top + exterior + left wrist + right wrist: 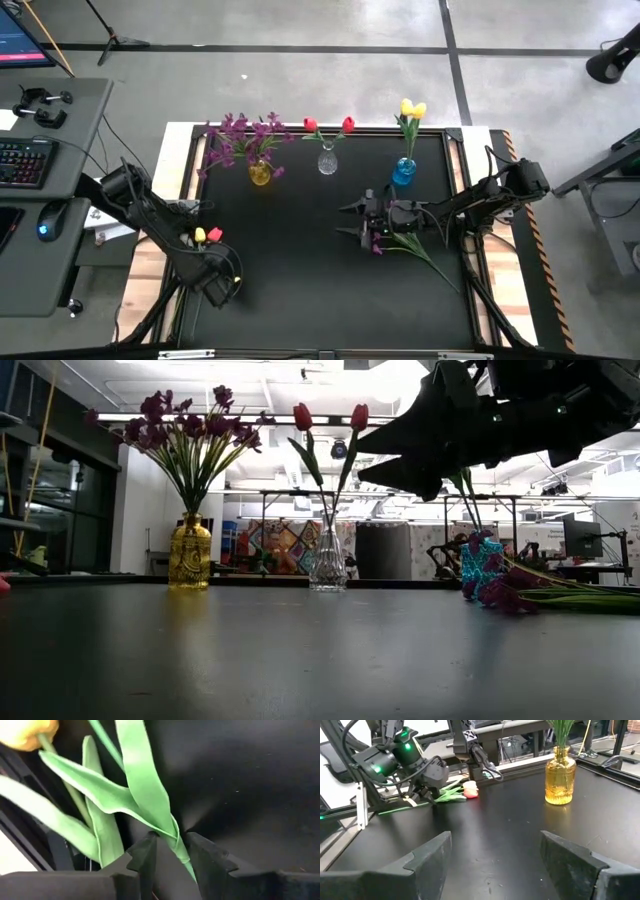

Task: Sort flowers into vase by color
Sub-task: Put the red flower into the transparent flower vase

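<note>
Left hand (167, 855) sits at the counter's (300, 270) left edge, its fingers closing around a green tulip stem (177, 845); contact on both sides cannot be confirmed. A yellow tulip (200, 236) and a red tulip (215, 235) lie there. Right hand (352, 220) hovers, fingers wide apart, beside a purple flower (400, 243) lying near the blue vase (403, 172). Yellow vase (260, 173) holds purple sprays, clear vase (327, 161) red tulips.

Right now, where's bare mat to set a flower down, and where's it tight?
Free: the wide middle of the black mat, between the left gripper and right gripper, in front of the yellow vase and clear vase. Crowded: the back edge with the blue vase, the purple spray under the right gripper, and the left edge where tulips lie.
</note>
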Available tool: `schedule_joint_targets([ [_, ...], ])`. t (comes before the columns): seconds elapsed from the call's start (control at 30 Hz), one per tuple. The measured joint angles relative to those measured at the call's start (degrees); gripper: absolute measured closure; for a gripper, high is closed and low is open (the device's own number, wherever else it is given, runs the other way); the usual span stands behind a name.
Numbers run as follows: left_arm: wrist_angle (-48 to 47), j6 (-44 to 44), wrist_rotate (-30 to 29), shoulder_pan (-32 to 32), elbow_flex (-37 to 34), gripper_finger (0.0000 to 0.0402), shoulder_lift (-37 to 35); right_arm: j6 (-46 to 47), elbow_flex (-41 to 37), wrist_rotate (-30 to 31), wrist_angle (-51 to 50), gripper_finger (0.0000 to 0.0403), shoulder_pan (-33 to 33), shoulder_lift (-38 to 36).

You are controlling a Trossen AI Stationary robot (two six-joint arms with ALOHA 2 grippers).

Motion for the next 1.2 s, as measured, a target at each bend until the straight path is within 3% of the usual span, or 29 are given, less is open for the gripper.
schedule_joint_targets([
  [0.2,0.03,4.23,-2.21,1.9,-0.02,0.0318,-0.25,-0.1,0.0,0.11,0.02,0.0116,0.0,0.0],
  [0.4,-0.74,6.77,-6.43,2.26,0.43,0.0391,-0.25,-0.1,0.0,0.14,0.1,0.0116,0.0,0.0],
  [0.6,-8.11,12.29,-17.08,1.99,6.76,0.0397,-0.92,-0.18,-0.02,0.14,2.12,0.0116,0.0,0.0],
  [0.77,-3.42,24.59,-36.82,2.06,11.01,0.0399,-3.87,-2.12,-0.02,-0.77,7.66,0.0116,0.0,0.0],
  [0.83,3.85,33.17,-45.34,2.28,10.79,0.04,-4.56,-2.89,-0.02,-2.66,10.47,0.0116,0.03,-0.04],
  [0.9,15.8,43.61,-49.96,3.56,9.49,0.04,-4.75,-3.1,-0.02,-4.1,12.64,0.0116,0.04,-0.16],
  [1.2,81.46,93.68,-43.93,15.86,-2.62,0.0401,-2.01,-4.38,-0.02,-8.26,12.05,0.0116,0.07,-6.56],
])
